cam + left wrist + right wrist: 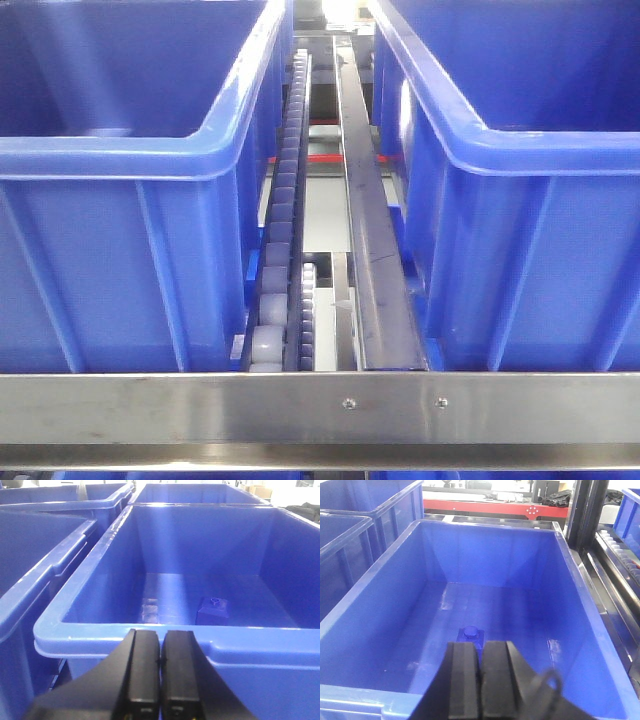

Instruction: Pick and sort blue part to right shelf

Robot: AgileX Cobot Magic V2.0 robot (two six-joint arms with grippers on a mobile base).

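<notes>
The right shelf shows in the front view as a steel front rail (pixel 200 405) with two bolts, carrying deep blue bins on either side. In the right wrist view a small blue part (pixel 470 634), square with a round knob, lies on the floor of a blue bin (pixel 385 600). My right gripper (pixel 480 644) is shut and empty above the bin's near rim, just short of that part. In the left wrist view my left gripper (pixel 160 632) is shut and empty before the rim of a bin (pixel 150 630). A blue part (pixel 212 609) rests on that bin's floor.
Grey roller tracks (pixel 283 220) and a steel divider bar (pixel 370 230) run between the left bin (pixel 130 160) and the right bin (pixel 520 150). More blue bins (pixel 35 575) stand to the left. A red frame (pixel 495 506) and a dark post (pixel 580 515) stand behind.
</notes>
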